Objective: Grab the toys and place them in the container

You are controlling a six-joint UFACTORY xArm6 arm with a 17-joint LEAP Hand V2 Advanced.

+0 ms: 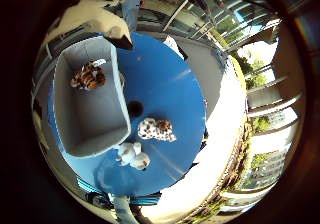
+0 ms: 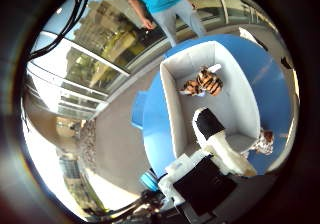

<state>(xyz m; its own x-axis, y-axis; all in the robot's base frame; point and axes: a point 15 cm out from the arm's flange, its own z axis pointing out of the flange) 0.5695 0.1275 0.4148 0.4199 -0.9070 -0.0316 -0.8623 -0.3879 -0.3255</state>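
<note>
A: Hand first. What shows?

B: The hand (image 2: 215,151), white and black, reaches in over the container's near end. One finger, black-tipped and padded white, sticks out straight; it holds nothing. Fingers apart, relaxed.

A: Below it?

B: A round blue table (image 1: 170,84), smooth, slightly glossy top. On it a grey container (image 1: 95,119), rectangular with rounded corners, tall thin walls, matte like felt or foam. Its long axis runs across the table from near one edge towards the middle.

A: Toys?

B: Three, all soft plush. A tiger toy (image 2: 202,83), orange with black stripes, lies inside the container towards its far end, on the floor close to one long wall, body roughly across the box. Outside, just beside the container's near corner, a spotted toy (image 1: 156,129), white with dark blotches and a brown end, lies on the bare tabletop, long axis running away from the container wall. A white toy (image 1: 133,155) lies next to it, nearer the table's edge; the two almost touch.
</note>
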